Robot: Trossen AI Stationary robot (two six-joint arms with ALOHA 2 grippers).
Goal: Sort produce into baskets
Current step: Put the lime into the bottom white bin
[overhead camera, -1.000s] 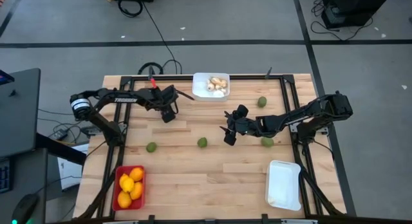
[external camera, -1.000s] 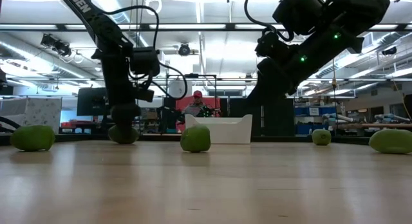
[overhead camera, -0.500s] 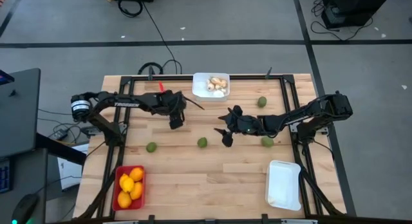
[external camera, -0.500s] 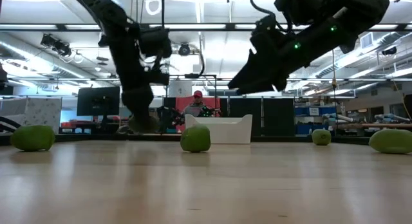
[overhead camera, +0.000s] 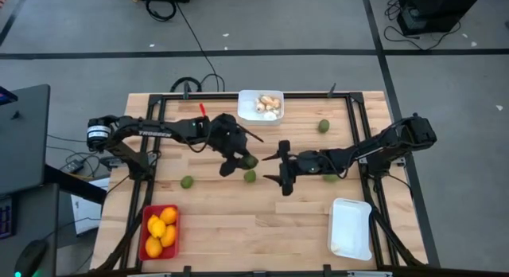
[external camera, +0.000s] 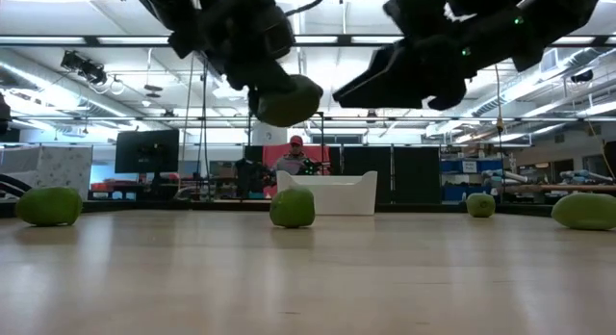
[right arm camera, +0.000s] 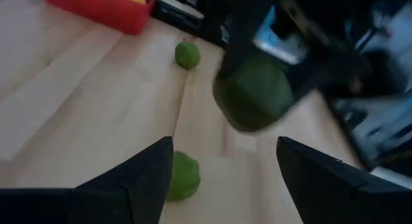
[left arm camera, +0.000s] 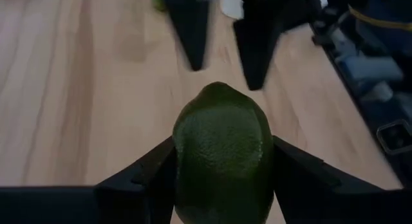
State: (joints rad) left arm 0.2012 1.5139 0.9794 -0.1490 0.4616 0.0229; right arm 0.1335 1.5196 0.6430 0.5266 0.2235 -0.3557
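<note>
Left gripper (left arm camera: 222, 161): jaws clamped on a dark green, pebble-skinned oval fruit (left arm camera: 223, 153), one finger pressing each flank. Low view shows this fruit lifted clear of the pale wooden plank table (overhead camera: 238, 221), hanging above a second green oval fruit (external camera: 293, 207) that lies on the boards just below the jaws

Right gripper (overhead camera: 285, 167): jaws spread wide apart, nothing between them, fingers aimed at the left gripper's load from just beside it. In its wrist view the held fruit sits ahead of the open fingers, not yet between them

Step in hand, by my reading: a mid-air handover of the green fruit, left to right, over mid-table. No green fruit in any basket yet

Baskets relative to the jaws:
- shallow white plastic tray with rounded corners (overhead camera: 351, 228), empty, to the near right of the right gripper, away from its arm's base; likely home for the greens
- red plastic tray (overhead camera: 145, 229) holding yellow-orange citrus, well apart from the left jaws
- white tray of pale mushroom pieces (overhead camera: 248, 95), at the far table edge beyond both grippers

Next move calls for: right jaws to straddle the exposed end of the fruit, close firmly, and only then the left jaws to release; skin looks slick and rounded, so an off-centre pinch risks a drop

Other green fruits lie loose on the boards
</note>
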